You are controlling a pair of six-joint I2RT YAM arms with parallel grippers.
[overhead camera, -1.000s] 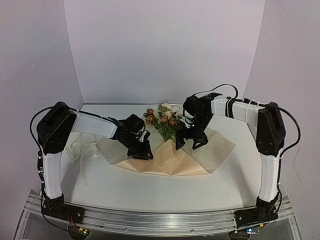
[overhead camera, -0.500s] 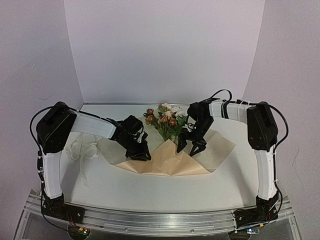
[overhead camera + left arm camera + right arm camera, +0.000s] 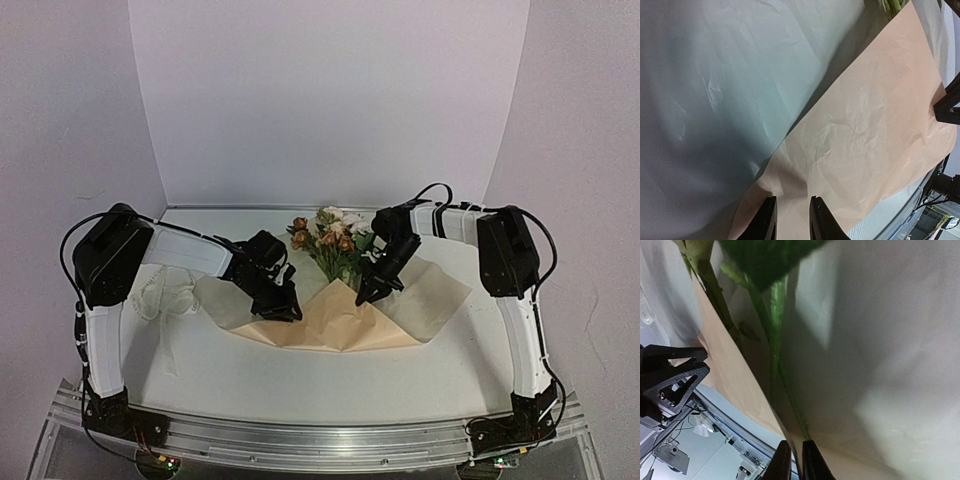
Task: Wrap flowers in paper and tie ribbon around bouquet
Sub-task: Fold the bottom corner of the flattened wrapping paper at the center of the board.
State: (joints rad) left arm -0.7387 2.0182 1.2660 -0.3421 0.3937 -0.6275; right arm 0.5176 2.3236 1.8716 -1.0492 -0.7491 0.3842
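Paper [image 3: 335, 325] lay mid table [image 3: 200, 365] w/ flowers [image 3: 330, 240] on it, heads to the far side. We judged it the wrapping step. Right gripper [image 3: 372, 292] pinched the right flap beside the stems; next it should fold that flap over them. Left gripper [image 3: 287, 312] sat narrow on the left flap, grip unclear. We found no legible writing.
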